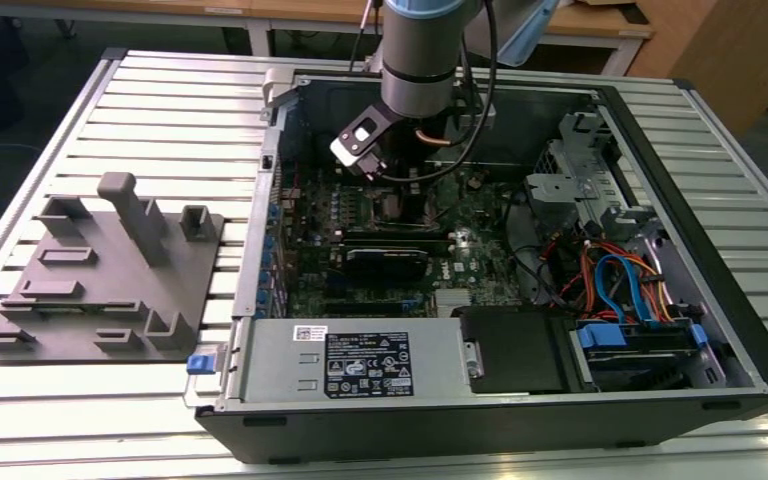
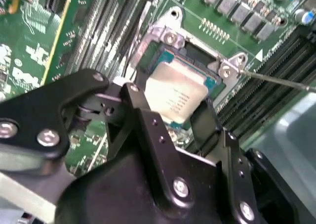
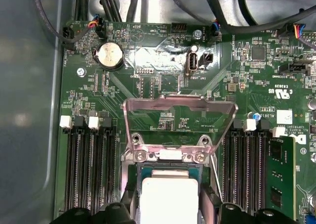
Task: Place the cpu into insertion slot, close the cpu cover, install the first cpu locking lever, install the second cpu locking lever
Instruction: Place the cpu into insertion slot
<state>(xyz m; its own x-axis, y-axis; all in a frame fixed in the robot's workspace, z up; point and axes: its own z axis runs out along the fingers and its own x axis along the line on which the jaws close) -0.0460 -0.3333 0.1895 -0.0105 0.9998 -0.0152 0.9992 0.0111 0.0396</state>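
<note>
The gripper [image 2: 170,109] has its two black fingers [image 2: 207,122] clamped on opposite edges of the cpu [image 2: 174,93]. This leaves the chip's silvery top and underside free, so it can meet the insertion slot [image 2: 150,56] flat. The cpu sits squarely over that recess, inside the silvery rim. I cannot tell whether it is already seated or hangs just above the contacts, because the fingers hide its lower edges.

The cpu cover [image 3: 177,103] stands raised on its hinge, tilted away from the socket, which keeps the opening clear for the chip. A thin metal rod [image 2: 281,79], probably one of the locking levers, juts out beside the socket, swung clear of the frame.

The first wrist view looks along the board and shows the lifted cover with green motherboard [image 3: 163,83] visible through its window. It also shows black memory slots [image 3: 89,164] flanking the socket on both sides.

The second wrist view looks down steeply, showing how the cpu lines up with the slot's corners.

The exterior view gives the setting. The arm [image 1: 418,60] reaches down into an open computer case [image 1: 744,330] lying on a slatted surface [image 1: 157,110]. A grey fixture block [image 1: 104,270] rests toward the exterior view's left.
</note>
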